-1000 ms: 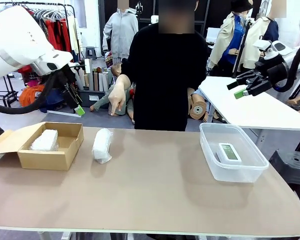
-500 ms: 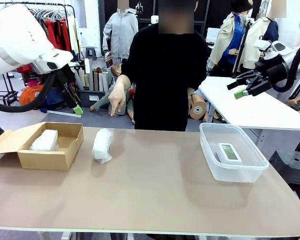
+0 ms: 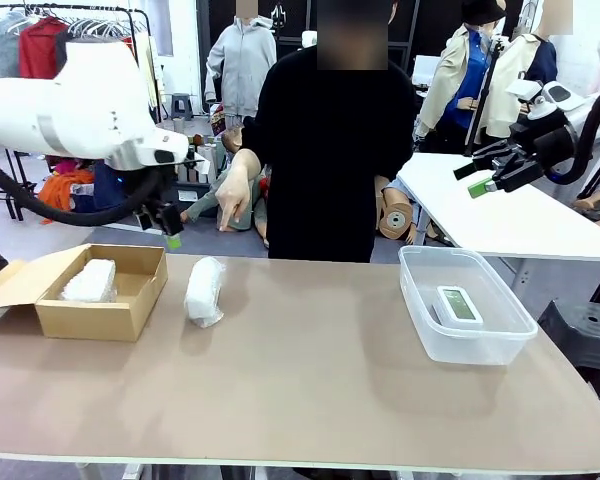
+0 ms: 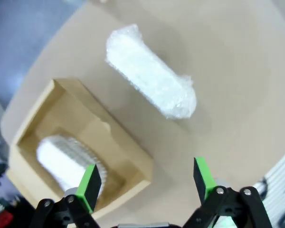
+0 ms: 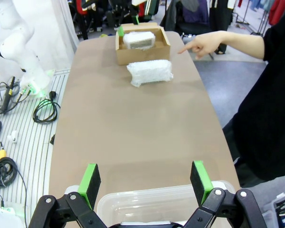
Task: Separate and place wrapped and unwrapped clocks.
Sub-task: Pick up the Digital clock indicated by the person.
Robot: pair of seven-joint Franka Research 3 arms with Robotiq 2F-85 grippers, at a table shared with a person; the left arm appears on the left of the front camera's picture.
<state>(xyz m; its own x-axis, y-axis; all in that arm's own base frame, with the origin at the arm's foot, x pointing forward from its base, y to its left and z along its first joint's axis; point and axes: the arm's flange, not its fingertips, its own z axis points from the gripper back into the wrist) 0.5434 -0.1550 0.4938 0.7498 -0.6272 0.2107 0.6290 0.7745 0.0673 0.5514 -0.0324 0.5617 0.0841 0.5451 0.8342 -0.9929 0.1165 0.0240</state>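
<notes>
The left arm bends low over the desk's [image 3: 310, 390] far left, its pincer [image 3: 170, 232] wide and empty above the cardboard box [image 3: 100, 300]. The right pincer [image 3: 487, 178] hangs wide at far right. One wrapped clock [image 3: 88, 281] lies boxed, another [image 3: 204, 291] just right; the bare clock [image 3: 459, 304] sits in the tub [image 3: 467, 345]. A person's hand [image 3: 233, 195] points down.

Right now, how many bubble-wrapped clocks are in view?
2. One wrapped clock lies inside the cardboard box at the table's left end. The other wrapped clock lies on the bare table just right of the box. None appears hidden.
</notes>
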